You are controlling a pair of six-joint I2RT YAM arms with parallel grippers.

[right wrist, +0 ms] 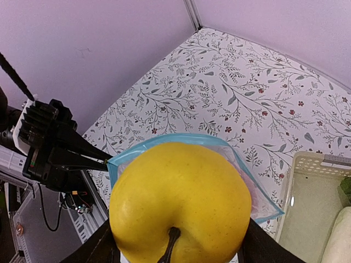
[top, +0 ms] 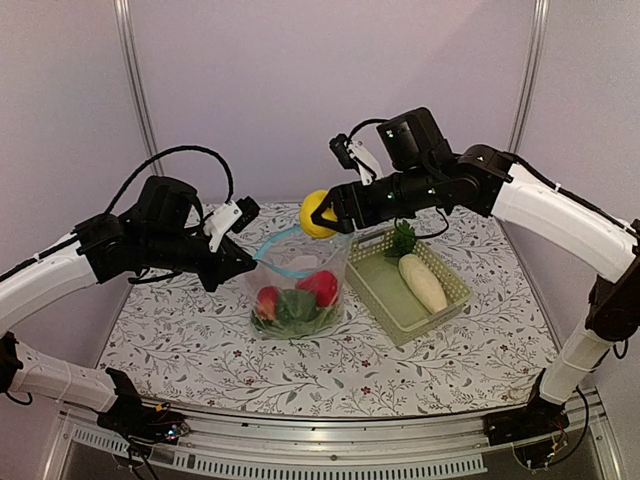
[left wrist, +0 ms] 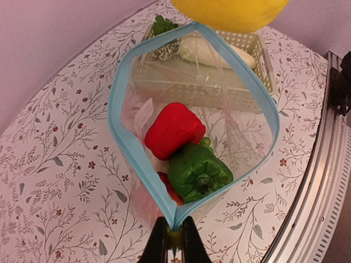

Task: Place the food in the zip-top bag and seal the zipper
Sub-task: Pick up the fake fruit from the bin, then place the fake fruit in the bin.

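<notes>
Zip-top bag (top: 338, 262) stands open on the table (top: 190, 330) in the top view, and the left gripper (top: 248, 263) is clenched on its zipper (top: 283, 268) at the rim's 9 o'clock. The right gripper (top: 335, 212) grasps one yellow bell pepper in the air at the bag's 12 o'clock, just above the mouth. Inside the bag lie two red pieces (top: 321, 286) and one green piece (top: 297, 305). The basket (top: 385, 290), just beside the bag at its 3 o'clock, holds one radish (top: 423, 282) and one leafy piece (top: 402, 240). From the left wrist, the zipper (left wrist: 123, 137) makes a wide loop pinched at 6 o'clock between the fingers (left wrist: 156, 246). One red piece (left wrist: 174, 130) lies on top, the green piece (left wrist: 198, 172) sits at its 5 o'clock, and a second red piece (left wrist: 167, 190) is half hidden under it. The yellow bell pepper hangs over the far rim at 12 o'clock. From the right wrist, the yellow bell pepper fills the space between dark fingers (right wrist: 104, 246), with the bag's blue rim (right wrist: 164, 141) showing around it and the left gripper (right wrist: 101, 160) gripping that rim's corner at 9 o'clock.
</notes>
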